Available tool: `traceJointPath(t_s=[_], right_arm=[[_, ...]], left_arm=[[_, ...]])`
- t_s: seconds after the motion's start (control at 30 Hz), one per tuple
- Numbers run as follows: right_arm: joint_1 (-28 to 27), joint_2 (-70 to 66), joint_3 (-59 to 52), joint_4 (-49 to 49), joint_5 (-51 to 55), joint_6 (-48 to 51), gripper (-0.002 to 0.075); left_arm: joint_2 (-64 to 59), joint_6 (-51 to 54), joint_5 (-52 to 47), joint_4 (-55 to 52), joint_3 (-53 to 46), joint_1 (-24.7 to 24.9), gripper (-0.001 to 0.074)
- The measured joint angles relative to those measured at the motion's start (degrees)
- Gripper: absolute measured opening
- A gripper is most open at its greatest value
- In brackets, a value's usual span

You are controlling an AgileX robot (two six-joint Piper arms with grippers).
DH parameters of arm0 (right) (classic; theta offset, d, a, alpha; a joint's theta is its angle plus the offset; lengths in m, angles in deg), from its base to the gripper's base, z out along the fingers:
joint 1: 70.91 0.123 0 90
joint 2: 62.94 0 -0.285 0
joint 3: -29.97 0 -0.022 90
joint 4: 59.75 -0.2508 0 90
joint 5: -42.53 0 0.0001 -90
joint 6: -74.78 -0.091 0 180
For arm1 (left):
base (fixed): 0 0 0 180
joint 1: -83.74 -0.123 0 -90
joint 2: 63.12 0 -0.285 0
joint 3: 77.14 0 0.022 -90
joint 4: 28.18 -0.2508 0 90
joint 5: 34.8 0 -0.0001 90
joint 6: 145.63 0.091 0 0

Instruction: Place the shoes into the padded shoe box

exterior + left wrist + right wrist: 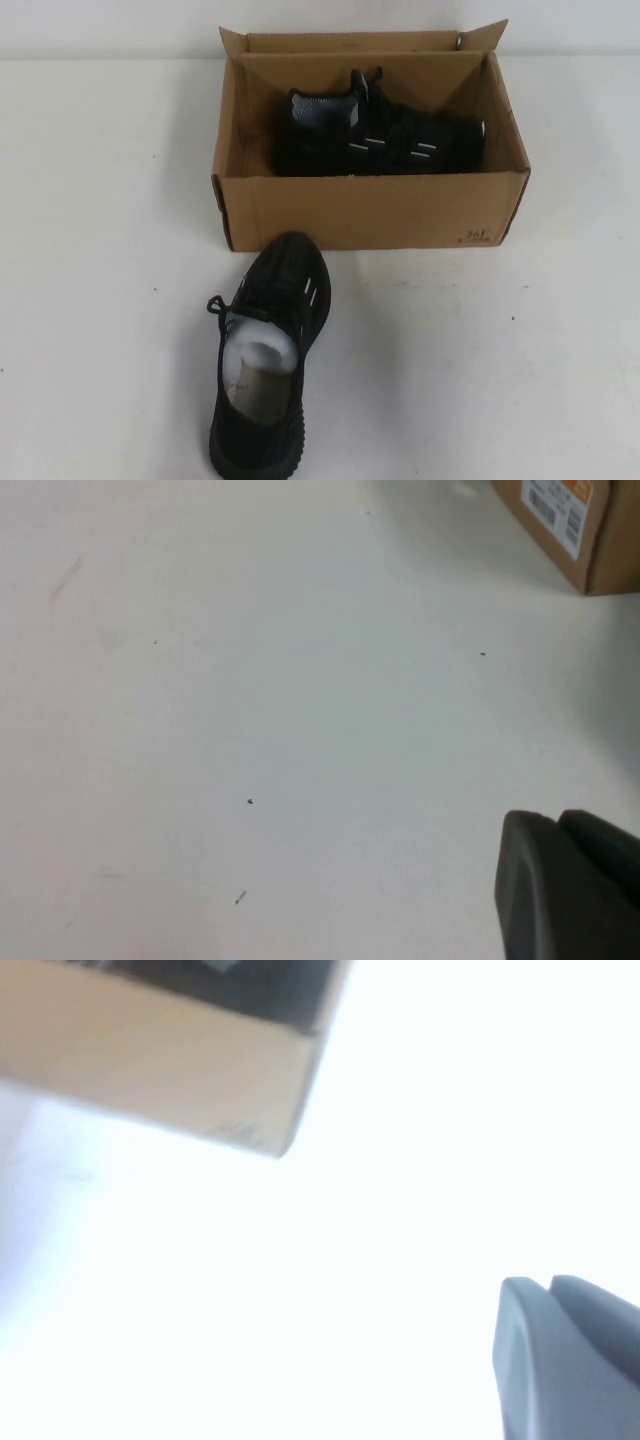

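While only a dark bit of the left gripper [570,890] shows in the left wrist view, I cannot tell if its fingers are open or shut. It hangs over the bare white table [250,730] and holds nothing I can see. The right gripper [570,1355] shows just a grey bit too, so I cannot tell there either.

From high up, neither gripper is seen. The cardboard shoe box [370,210] sits at 12 o'clock on the table, flaps open. One shoe [385,135] lies inside it on its side. The other shoe [265,360] stands on the table at 6 o'clock, its toe almost touching the box front, white paper [262,352] stuffed inside.
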Motion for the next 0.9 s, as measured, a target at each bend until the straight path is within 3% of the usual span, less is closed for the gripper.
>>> traceJointPath(t_s=[0.2, 0.3, 0.9], right_arm=[[-10.1, 20.0, -29.3, 0.0, -31.3, 0.1, -0.0006], [-12.2, 27.4, -37.2, -0.2, -36.8, 0.0, -0.0006], [-12.3, 44.9, -37.7, -1.2, -17.0, -3.1, -0.0006]], left_arm=[[0.0, 0.0, 0.0, 0.0, 0.0, 0.0, -0.0004], [0.0, 0.0, 0.0, 0.0, 0.0, 0.0, -0.0004], [0.0, 0.0, 0.0, 0.0, 0.0, 0.0, -0.0004]])
